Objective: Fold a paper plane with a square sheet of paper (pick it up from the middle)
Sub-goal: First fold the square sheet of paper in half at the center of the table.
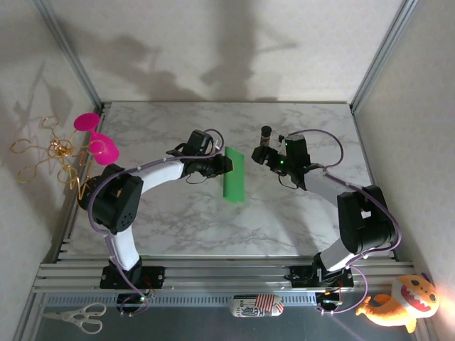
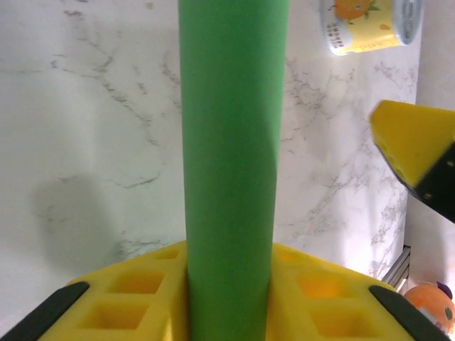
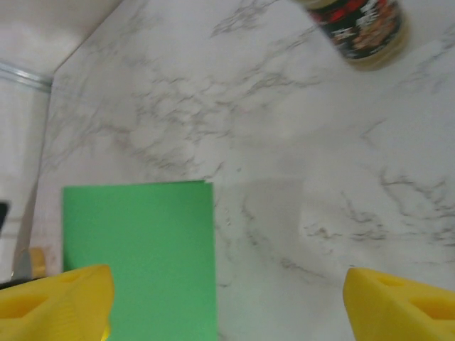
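left gripper point(image 2: 229, 302): its yellow fingers point(image 2: 121, 295) are clamping from both sides on the middle of the sheet of paper point(image 2: 231, 142). the sheet is showing as a narrow folded green strip, running both ways from the jaws over the marble table point(image 2: 92, 142); whether it is resting flat or lifted cannot be told. right gripper point(image 3: 227, 295): its fingers point(image 3: 398, 302) are standing wide apart, grasping nothing, both tips clear of the strip. the strip is sitting mid-table between both grippers. beyond, a small dark-labelled jar point(image 3: 359, 28) is standing near the right gripper.
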{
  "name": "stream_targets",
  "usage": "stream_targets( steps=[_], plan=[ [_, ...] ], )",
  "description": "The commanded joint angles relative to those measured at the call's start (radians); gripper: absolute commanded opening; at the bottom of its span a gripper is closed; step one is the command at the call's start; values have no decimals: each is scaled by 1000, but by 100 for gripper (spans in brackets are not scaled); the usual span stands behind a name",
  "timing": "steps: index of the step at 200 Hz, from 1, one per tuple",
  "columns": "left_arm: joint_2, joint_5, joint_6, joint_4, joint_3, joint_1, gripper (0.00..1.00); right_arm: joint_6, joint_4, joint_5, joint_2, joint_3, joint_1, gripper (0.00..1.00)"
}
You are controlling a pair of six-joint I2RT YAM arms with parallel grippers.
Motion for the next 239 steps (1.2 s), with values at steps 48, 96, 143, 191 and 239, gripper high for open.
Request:
stream_targets(
  steps=[48, 96, 143, 191, 239],
  plan=[
    [82, -50, 97, -38, -43, 69, 26, -12, 24, -124, 91, 20, 58, 63],
    [98, -72, 125, -60, -42, 79, 26, -26, -67, -60, 206, 134, 153, 32],
    [113, -88, 135, -70, -40, 80, 25, -12, -117, -55, 316, 230, 207, 13],
    [118, -110, 136, -77, -42, 83, 27, -18, -159, -72, 392, 275, 226, 9],
    [108, -118, 135, -84, -42, 85, 28, -41, -217, -63, 439, 294, 231, 9]
  ],
)
